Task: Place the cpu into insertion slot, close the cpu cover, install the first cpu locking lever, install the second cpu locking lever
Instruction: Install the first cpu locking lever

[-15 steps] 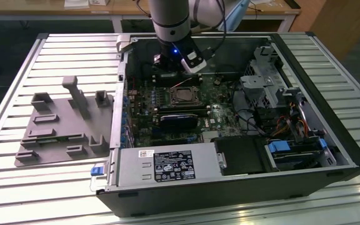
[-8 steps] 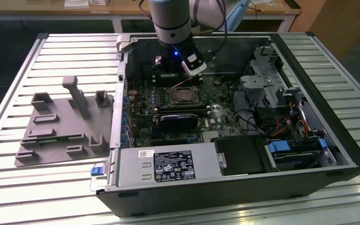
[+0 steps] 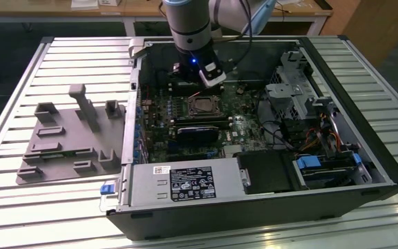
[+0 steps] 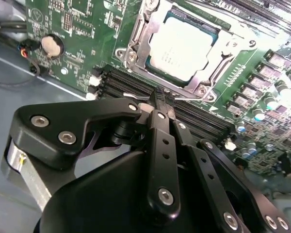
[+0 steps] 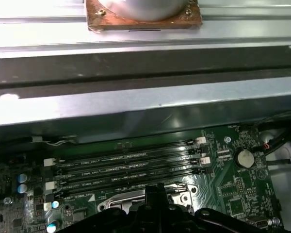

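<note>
The arm (image 3: 188, 26) points straight down into the open computer case (image 3: 254, 218). Its gripper (image 4: 161, 99) hangs just beside the cpu (image 4: 184, 46), with the fingers (image 4: 159, 145) pressed together on nothing. In the second wrist view, the cpu lies in the insertion slot (image 4: 202, 90) with the cpu cover (image 4: 138, 41) framing it. The first wrist view shows long memory slots (image 5: 126, 167).

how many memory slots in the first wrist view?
4. The memory slots run side by side in one bank, stacked between the cpu socket and the case wall. More may sit elsewhere on the board, hidden from this view.
</note>
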`<action>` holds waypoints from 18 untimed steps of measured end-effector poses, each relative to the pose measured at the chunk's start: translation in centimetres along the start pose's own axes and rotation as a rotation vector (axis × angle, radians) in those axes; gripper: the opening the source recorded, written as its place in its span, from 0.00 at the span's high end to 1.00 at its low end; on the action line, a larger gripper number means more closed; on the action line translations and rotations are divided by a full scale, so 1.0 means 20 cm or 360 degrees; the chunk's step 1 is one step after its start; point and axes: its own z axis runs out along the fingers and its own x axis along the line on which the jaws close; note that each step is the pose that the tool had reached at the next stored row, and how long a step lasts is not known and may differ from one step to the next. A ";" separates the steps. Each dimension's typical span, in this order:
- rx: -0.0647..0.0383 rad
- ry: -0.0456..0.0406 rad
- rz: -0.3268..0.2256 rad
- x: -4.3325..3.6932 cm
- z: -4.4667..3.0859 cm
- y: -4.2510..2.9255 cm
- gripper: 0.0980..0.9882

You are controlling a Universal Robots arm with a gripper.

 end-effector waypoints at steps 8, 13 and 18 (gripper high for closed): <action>0.0024 -0.0020 0.0073 0.001 0.022 0.008 1.00; 0.0038 -0.0028 0.0093 0.000 0.032 0.022 1.00; 0.0049 -0.0031 0.0097 -0.004 0.042 0.044 1.00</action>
